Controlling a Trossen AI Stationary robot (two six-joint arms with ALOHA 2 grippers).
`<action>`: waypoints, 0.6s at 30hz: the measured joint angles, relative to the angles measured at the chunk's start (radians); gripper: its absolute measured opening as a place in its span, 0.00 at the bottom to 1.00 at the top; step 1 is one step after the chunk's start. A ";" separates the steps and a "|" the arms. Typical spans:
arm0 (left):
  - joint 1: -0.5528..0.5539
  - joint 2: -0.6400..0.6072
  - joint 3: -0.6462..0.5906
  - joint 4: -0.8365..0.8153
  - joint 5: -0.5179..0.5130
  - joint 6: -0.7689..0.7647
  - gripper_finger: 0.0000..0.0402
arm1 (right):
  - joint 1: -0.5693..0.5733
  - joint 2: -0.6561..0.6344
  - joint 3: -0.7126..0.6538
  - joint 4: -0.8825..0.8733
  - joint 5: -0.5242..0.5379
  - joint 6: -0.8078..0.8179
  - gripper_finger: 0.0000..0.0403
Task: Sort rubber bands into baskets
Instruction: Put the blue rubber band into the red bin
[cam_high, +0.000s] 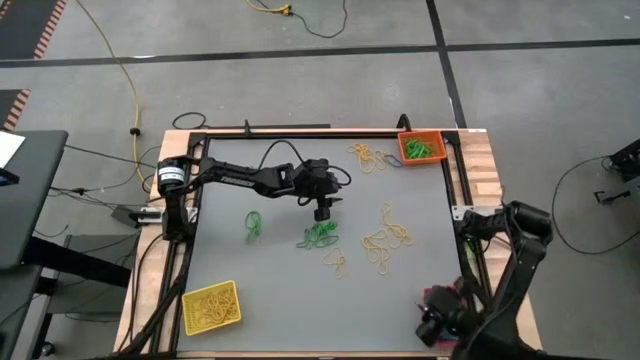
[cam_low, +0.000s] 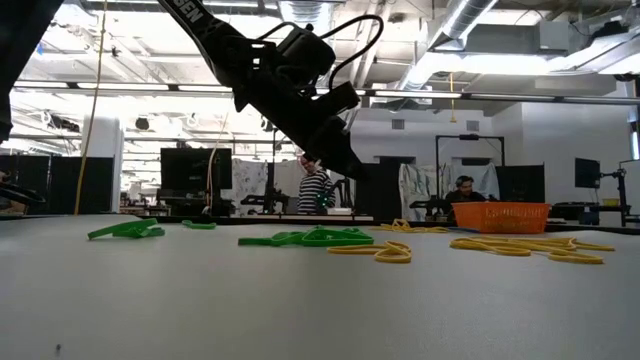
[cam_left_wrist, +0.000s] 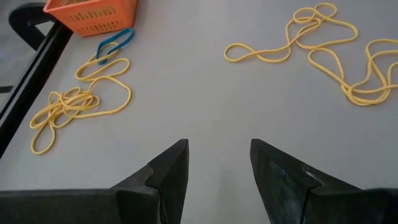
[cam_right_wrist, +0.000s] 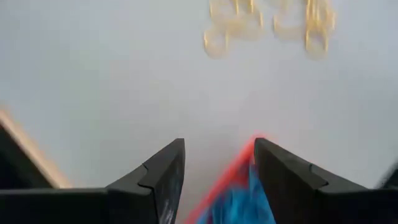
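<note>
high view puts your left gripper (cam_high: 322, 212) out over the middle of the table (cam_high: 290, 285), just above the green rubber bands (cam_high: 319, 236). its jaws stand partly open with nothing between them, and the left wrist view shows bare table and loose yellow bands past the fingertips (cam_left_wrist: 176, 163). that reads as a hover before a pick, probably the green cluster right under it, though you cannot see that cluster from the wrist.

your right gripper (cam_high: 437, 322) is at the near right corner, over the red basket (cam_right_wrist: 227, 180). in the right wrist view the jaws are apart and empty, with the basket's red edge and something blue showing between them. my guess is the blue is bands lying in the basket, which would explain why the arm is there, but the picture is too smeared to be sure.

around you: the orange basket (cam_high: 422, 148) sits in the far right corner with green bands in it, and the yellow basket (cam_high: 211, 306) near the left front corner holds yellow ones. loose yellow bands (cam_high: 386, 240) lie right of centre, another tangle (cam_high: 368, 155) lies beside the orange basket with a blue band (cam_left_wrist: 115, 42) just next to it, and a second green clump (cam_high: 254, 222) lies to the left.

nothing blocks the drop onto the green cluster. watch the yellow band (cam_high: 336, 261) lying close by, since the loops may drag each other when you lift.
</note>
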 joint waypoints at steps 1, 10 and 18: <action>0.000 0.000 0.000 0.000 0.000 0.001 0.41 | -0.017 0.000 0.000 -0.007 0.026 -0.027 0.55; 0.000 0.000 0.000 0.001 0.000 0.028 0.41 | -0.236 0.000 0.000 -0.052 0.143 -0.336 0.55; 0.000 0.000 0.000 0.006 0.000 0.029 0.41 | -0.461 0.000 -0.028 -0.073 0.253 -0.535 0.55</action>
